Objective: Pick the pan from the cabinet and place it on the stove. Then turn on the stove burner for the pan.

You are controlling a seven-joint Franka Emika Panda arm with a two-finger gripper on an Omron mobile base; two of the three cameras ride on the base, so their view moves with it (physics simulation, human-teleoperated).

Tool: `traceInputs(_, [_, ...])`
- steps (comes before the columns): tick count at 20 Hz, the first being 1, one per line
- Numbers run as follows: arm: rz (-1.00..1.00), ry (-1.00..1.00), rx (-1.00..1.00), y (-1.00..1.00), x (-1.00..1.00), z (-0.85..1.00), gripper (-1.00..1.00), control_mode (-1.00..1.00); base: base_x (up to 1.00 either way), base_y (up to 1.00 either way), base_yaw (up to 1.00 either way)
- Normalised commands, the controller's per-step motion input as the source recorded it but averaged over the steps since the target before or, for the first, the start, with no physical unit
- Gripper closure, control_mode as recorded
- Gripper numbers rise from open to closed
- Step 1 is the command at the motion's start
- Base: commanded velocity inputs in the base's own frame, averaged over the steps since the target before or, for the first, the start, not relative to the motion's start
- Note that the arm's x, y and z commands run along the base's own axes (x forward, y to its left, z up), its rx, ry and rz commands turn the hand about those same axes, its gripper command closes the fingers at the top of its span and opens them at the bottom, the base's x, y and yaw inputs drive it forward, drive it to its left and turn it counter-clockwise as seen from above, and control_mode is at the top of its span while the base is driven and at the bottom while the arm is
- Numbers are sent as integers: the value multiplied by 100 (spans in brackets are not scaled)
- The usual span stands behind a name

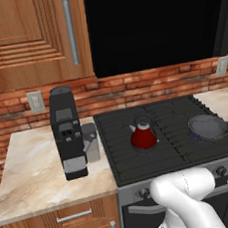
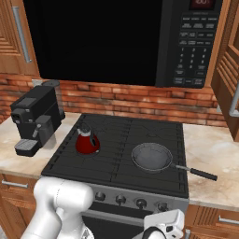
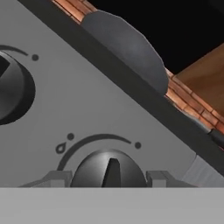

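left base view: the pan (image 1: 208, 127) sits on the stove (image 1: 141, 159), on the right front grate, well apart from the red kettle (image 1: 143, 133) at mid-stove. a black coffee machine (image 1: 67, 133) stands on the counter (image 1: 33, 175) to the left. the cabinet (image 1: 27, 38) above it has its door shut. we judge the placing step done.

right base view: same layout — pan (image 2: 152, 156) on the right front burner, its handle pointing right, out over the counter edge. knobs run along the steel front; the rightmost knob (image 2: 162, 206) lies just below the pan. the white hand hangs low in front of that panel, at its right end.

hand view: a knob (image 3: 109, 169) sits dead centre between the two finger tips (image 3: 161, 178), its ridge upright. the gripper (image 3: 109, 177) is spread partway, a tip on each side of the knob; we cannot tell whether the pads touch it. the pan's rim (image 3: 124, 43) shows above the panel edge.

step just done: burner ignition. next move, as we judge it — pinch the knob firmly, then rotate the wrist, staying centred on the knob's axis so the pads don't slip off.
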Motion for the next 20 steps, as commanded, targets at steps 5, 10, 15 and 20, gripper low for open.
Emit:
traceInputs(5, [0, 0, -38, -4, -7, 6, 100, -100, 0, 0, 0])
traceInputs(10, [0, 0, -38, -4, -8, 11, 100, -100, 0, 0, 0])
traceInputs(15, [0, 0, -38, -3, -7, 5, 100, -100, 0, 0, 0])
traceInputs(20, [0, 0, -34, 1, -4, 0, 100, -100, 0, 0, 0])
